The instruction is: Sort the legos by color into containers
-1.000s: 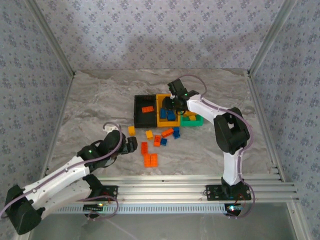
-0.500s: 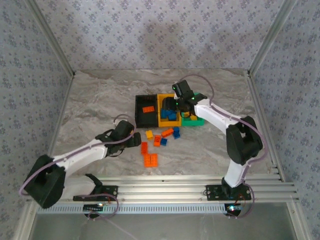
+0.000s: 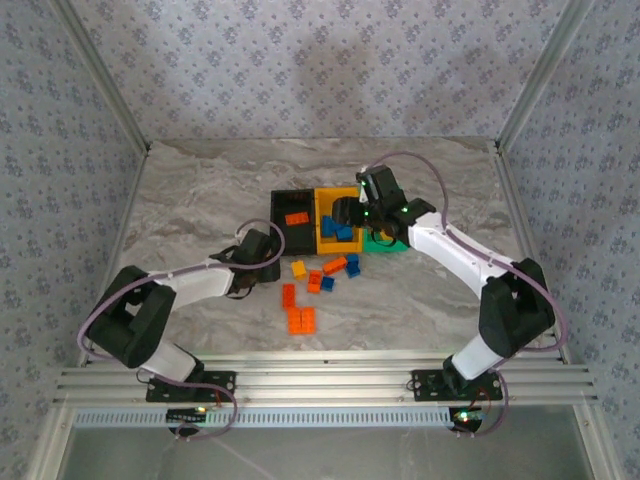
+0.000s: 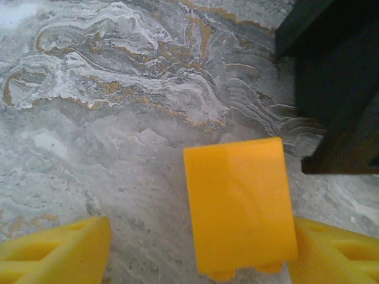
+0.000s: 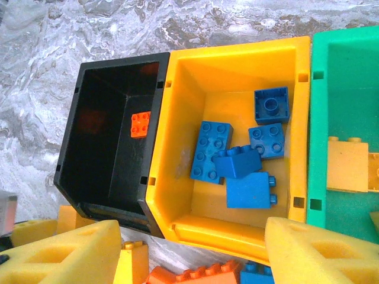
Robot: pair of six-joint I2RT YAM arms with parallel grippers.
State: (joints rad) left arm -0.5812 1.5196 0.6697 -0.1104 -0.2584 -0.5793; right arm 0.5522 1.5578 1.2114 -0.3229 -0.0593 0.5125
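Note:
The three joined bins stand mid-table: black (image 3: 292, 222), yellow-orange (image 5: 231, 56) and green (image 5: 343, 65). The black bin holds one orange-red lego (image 5: 140, 124), the yellow-orange bin several blue legos (image 5: 234, 163), and the green bin yellow legos (image 5: 349, 167). My left gripper (image 4: 195, 257) is open low over the table, just left of the black bin's corner (image 4: 337, 77). A yellow lego (image 4: 240, 207) lies between its fingers, close to the right finger (image 4: 340, 254). My right gripper (image 5: 189, 257) hangs open and empty over the yellow-orange bin's near wall.
Loose legos lie on the marble in front of the bins: a yellow one (image 3: 298, 268), orange-red ones (image 3: 335, 265) (image 3: 301, 320) (image 3: 288, 296) and blue ones (image 3: 352, 265) (image 3: 327, 283). Bare table lies to the left and far side.
My left arm has stretched forward and right, bringing its gripper down around the yellow lego beside the black bin. My right gripper has shifted slightly right over the bins.

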